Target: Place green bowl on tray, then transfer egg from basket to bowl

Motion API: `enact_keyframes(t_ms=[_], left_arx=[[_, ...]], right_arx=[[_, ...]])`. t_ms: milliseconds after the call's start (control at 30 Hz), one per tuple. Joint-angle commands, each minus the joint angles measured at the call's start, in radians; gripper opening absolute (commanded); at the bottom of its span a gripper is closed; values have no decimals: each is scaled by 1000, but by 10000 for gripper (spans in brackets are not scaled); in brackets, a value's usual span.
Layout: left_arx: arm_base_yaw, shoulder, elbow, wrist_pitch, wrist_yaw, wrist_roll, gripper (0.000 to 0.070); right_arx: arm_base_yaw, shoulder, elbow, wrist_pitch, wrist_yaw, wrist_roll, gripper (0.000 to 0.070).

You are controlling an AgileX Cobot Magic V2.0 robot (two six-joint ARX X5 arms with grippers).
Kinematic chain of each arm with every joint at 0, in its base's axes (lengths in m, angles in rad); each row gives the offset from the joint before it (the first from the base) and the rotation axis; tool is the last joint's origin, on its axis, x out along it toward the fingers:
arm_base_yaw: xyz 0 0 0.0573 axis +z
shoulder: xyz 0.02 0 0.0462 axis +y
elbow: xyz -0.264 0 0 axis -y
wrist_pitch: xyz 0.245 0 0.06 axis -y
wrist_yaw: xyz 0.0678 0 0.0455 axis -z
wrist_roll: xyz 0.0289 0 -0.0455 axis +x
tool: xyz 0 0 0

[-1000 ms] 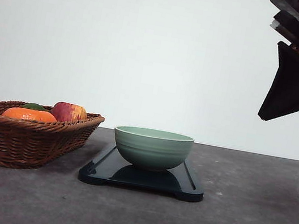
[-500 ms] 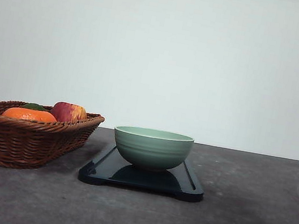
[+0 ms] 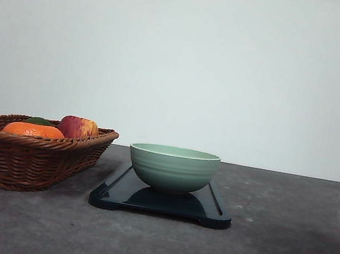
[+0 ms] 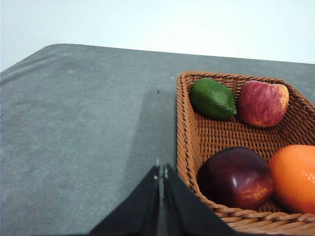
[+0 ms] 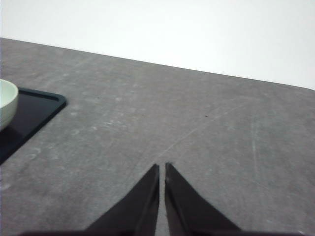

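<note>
The ridged, sage-green ceramic bowl [image 3: 173, 168] is sitting at the middle of the flat dark tray [image 3: 213, 209] with rounded corners, on the matte grey desk [image 3: 280, 250]. The woven wicker basket [image 3: 21, 157] is resting just beside the tray, toward the desk's left edge, holding a glossy dark red fruit [image 4: 236, 177], an orange [image 4: 295, 177], an apple [image 4: 262, 103] and a pebbly lime [image 4: 212, 99]; no egg can be made out. The left hand [image 4: 161, 173] and the right hand [image 5: 162, 168] are hanging with fingers together, gripping nothing. The dark arm seen at the front view's right edge half a second ago is gone from it.
</note>
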Motion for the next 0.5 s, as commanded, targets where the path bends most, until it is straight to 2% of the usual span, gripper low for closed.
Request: enact_keyframes(t_ms=[0, 467], left_arx=[[1, -1, -19, 14, -2, 11, 0], [0, 0, -19, 16, -2, 11, 0]], right_arx=[[-3, -35, -4, -7, 1, 15, 13], [-1, -36, -4, 18, -2, 33, 13]])
